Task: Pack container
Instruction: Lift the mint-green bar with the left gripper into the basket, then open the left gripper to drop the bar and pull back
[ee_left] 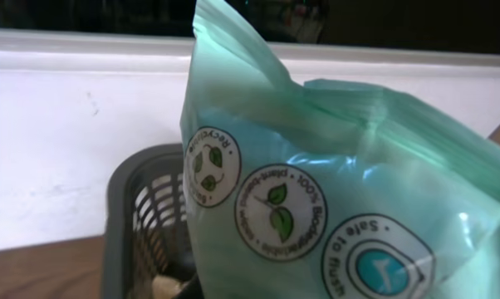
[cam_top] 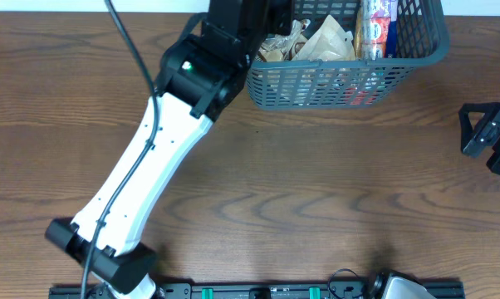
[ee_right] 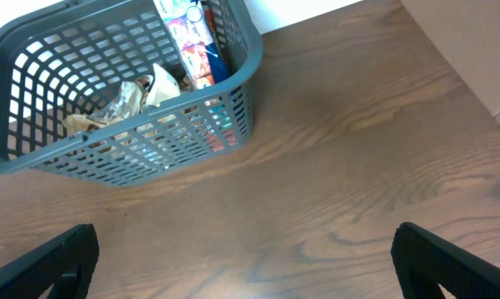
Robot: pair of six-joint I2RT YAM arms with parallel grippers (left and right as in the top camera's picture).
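The dark grey-blue slotted container [cam_top: 350,79] stands at the table's far edge, right of centre. It holds crumpled brown packets [cam_top: 316,41] and a red and blue packet [cam_top: 379,25]. My left gripper [cam_top: 267,17] is over the container's left end, its fingers outside the overhead view. In the left wrist view a pale green packet [ee_left: 316,191] with round printed labels fills the picture, held close above the container's corner [ee_left: 121,208]. My right gripper [ee_right: 246,262] is open and empty, high over bare table to the right of the container [ee_right: 150,154].
A white wall [ee_left: 67,124] runs behind the table's far edge. The right gripper also shows at the right edge of the overhead view [cam_top: 491,137]. Brown wooden tabletop [cam_top: 316,191] spreads in front of the container.
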